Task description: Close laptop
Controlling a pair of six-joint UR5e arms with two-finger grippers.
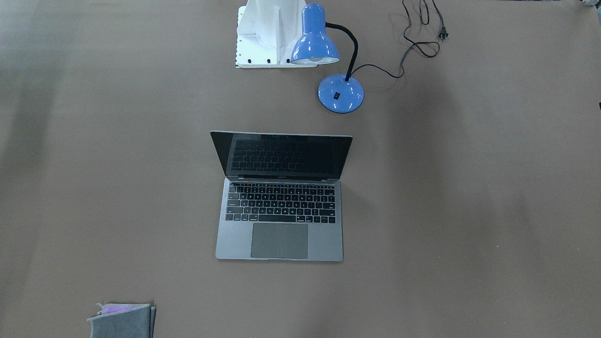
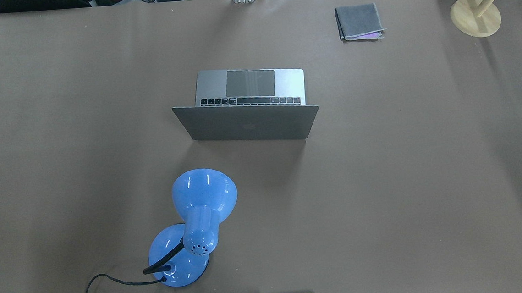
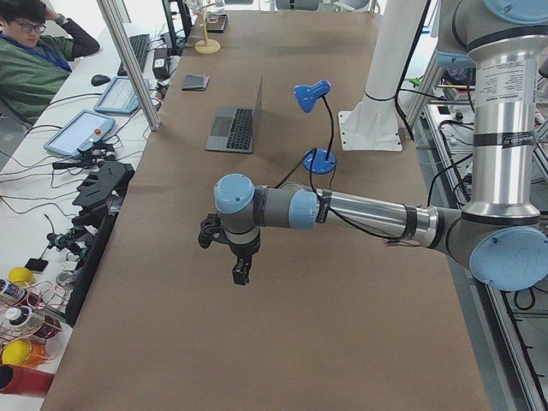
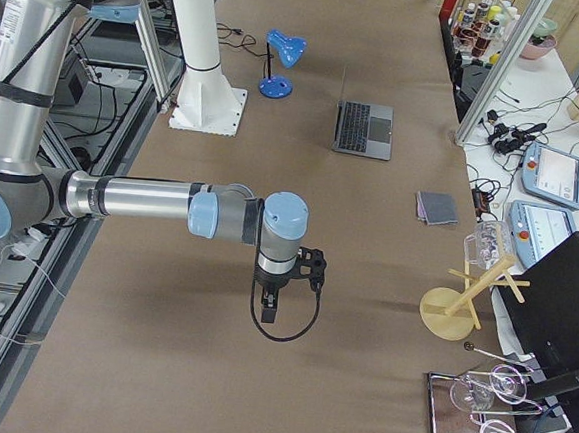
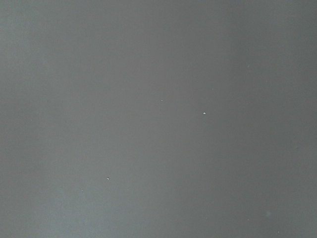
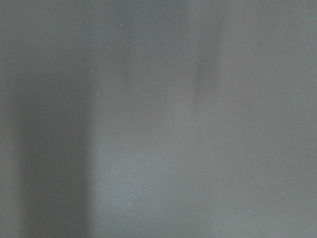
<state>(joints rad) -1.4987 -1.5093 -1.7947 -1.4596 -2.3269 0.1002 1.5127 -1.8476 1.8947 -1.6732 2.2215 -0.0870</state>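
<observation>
The space-grey laptop (image 1: 279,239) stands open in the middle of the table, its black screen upright and facing away from the robot. Its lid with the dark logo (image 2: 248,124) faces the robot. It also shows in the exterior left view (image 3: 235,128) and the exterior right view (image 4: 362,127). My left gripper (image 3: 241,274) hangs over bare table far from the laptop, toward the table's left end. My right gripper (image 4: 268,310) hangs over bare table toward the right end. Both show only in side views, so I cannot tell if they are open or shut. Both wrist views show only bare table.
A blue desk lamp (image 2: 193,234) stands between the robot base (image 1: 270,33) and the laptop, its cord (image 1: 422,42) trailing on the robot's left. A folded grey cloth (image 2: 359,21) and a wooden stand (image 2: 475,15) sit at the far right. An operator (image 3: 34,51) sits beside the table.
</observation>
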